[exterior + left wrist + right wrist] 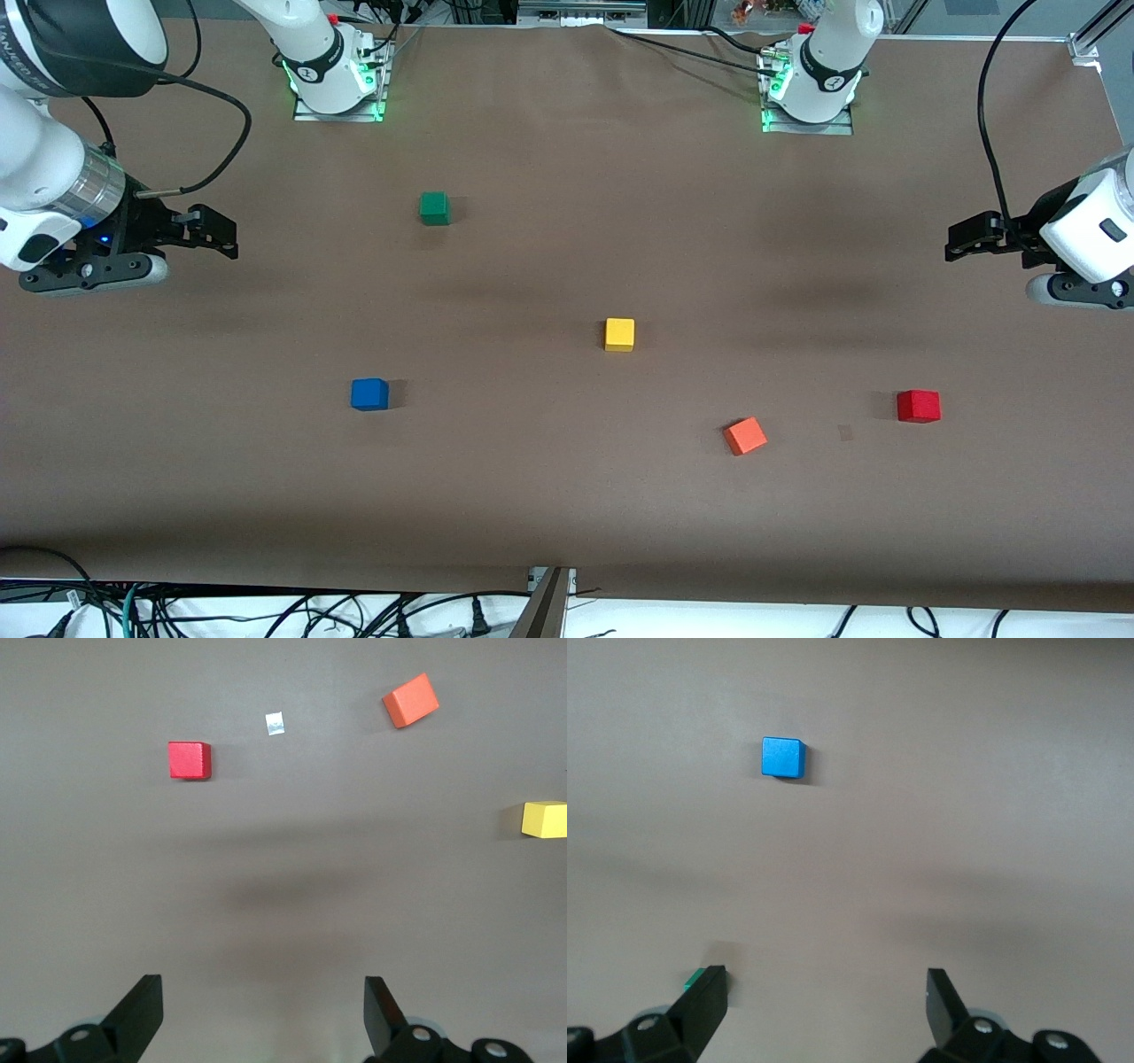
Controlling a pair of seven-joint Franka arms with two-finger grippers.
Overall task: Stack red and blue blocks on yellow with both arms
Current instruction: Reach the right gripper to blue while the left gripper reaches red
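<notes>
The yellow cube (619,334) sits near the table's middle. The blue cube (369,393) lies toward the right arm's end, a little nearer the front camera than the yellow one. The red cube (917,406) lies toward the left arm's end. My right gripper (221,235) is open and empty over bare table at its end; its wrist view shows the blue cube (783,757) well clear of the gripper (826,997). My left gripper (961,239) is open and empty over bare table at its end; its wrist view shows the red cube (190,760) and the yellow cube (544,819) apart from the gripper (263,1005).
An orange cube (745,435) lies tilted between the yellow and red cubes, nearer the front camera. A green cube (434,207) sits nearer the robots' bases than the blue cube. A small pale scrap (275,723) lies on the brown table cover between the red and orange cubes.
</notes>
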